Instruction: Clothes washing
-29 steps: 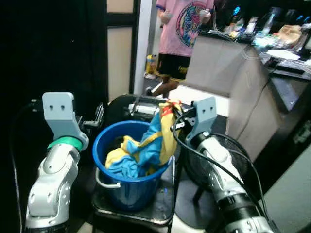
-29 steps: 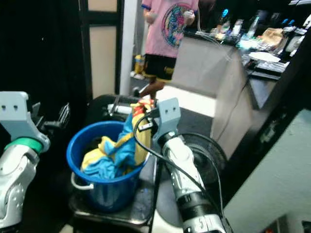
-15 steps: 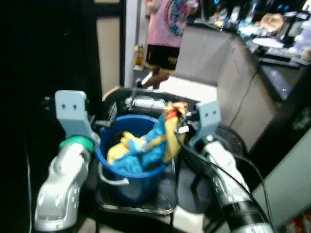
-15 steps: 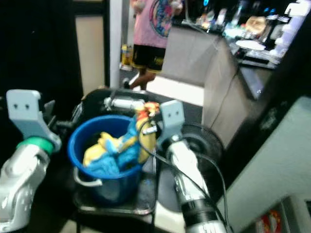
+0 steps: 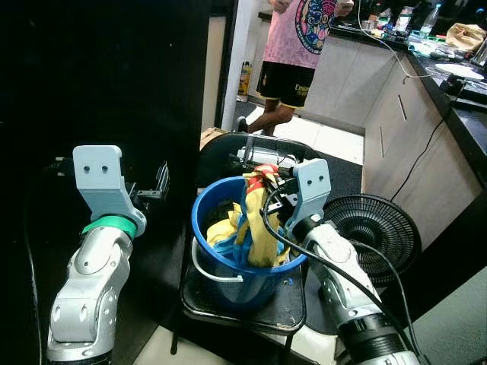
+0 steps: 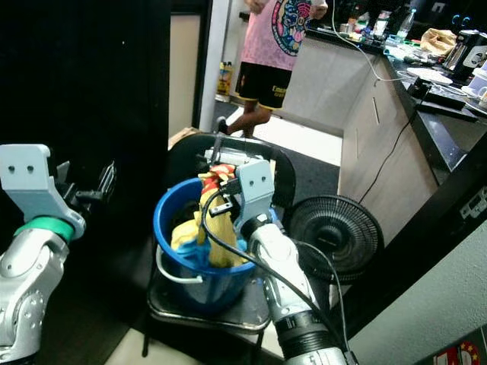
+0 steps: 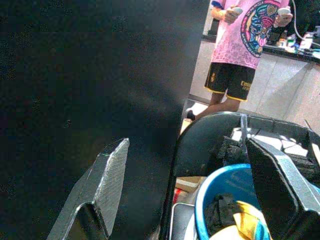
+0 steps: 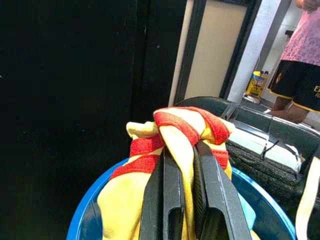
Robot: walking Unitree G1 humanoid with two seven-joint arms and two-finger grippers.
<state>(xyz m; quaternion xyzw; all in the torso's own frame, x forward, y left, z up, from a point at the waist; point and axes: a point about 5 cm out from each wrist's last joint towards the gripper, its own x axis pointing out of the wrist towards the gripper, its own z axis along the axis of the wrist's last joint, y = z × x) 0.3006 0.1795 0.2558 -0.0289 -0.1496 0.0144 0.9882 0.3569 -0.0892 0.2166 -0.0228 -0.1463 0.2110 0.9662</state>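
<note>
1. Kitchen floor with pale cabinets (image 5: 384, 114) runs off toward 1 o'clock, a black wall panel (image 5: 106, 76) fills the 9-to-11 o'clock side, and the laundry sits in the middle foreground on a dark chair (image 5: 228, 156).

2. Centre of the task is the yellow garment (image 5: 259, 220) with red trim. It rises out of the blue bucket (image 5: 205, 209), its upper end bunched at the bucket's 1 o'clock rim; the rest drapes down inside over blue cloth (image 6: 190, 255).

3. Holding that bunch is the right gripper (image 8: 182, 170): its two fingers are pinched tight on the yellow fabric, the red-banded fold bulging just above the tips.

4. At 9 o'clock of the bucket, the left gripper (image 5: 158, 182) hovers near the dark panel, its fingers spread wide with nothing between them.

5. Compared with a second ago, the garment hangs more upright and stretched, less slumped across the bucket, and the whole scene has shifted, so the robot itself has moved. That suggests the lift-out is under way, though most of the cloth is still inside.

6. Outward at 3 o'clock stands a black floor fan (image 5: 373, 228); its cable (image 5: 426, 144) trails toward the cabinets.

7. At 12 o'clock a person in a pink shirt (image 5: 308, 30) stands by the counter.
</note>
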